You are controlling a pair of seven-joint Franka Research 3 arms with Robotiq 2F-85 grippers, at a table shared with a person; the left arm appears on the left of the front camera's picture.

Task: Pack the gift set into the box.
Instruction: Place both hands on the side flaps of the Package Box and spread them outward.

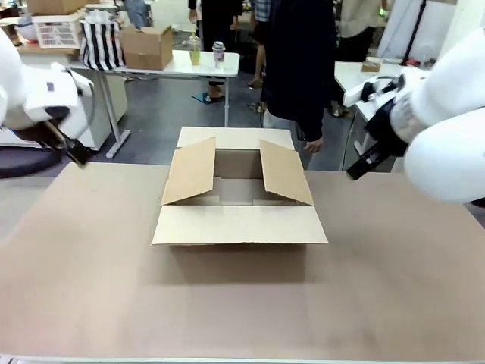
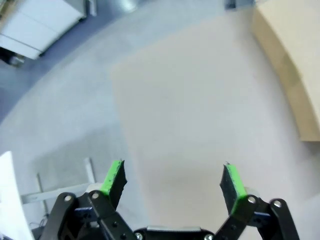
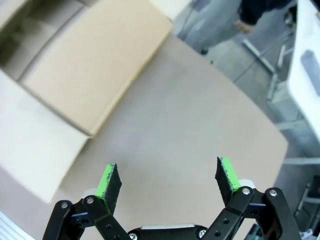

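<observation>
**Packing not yet begun.** The box rests on the bench, well apart from both arms. It lies beyond and to the upper right of the left jaws, and beyond and to the upper left of the right jaws. Its near and far flaps lie flat and its side flaps slope upward. The interior, partly hidden by them, appears empty. Left jaws and right jaws stand wide, holding nothing. The gift set has yet to go inside.

The box sits at the centre of the surface, with a person standing behind it, beyond the far edge.
</observation>
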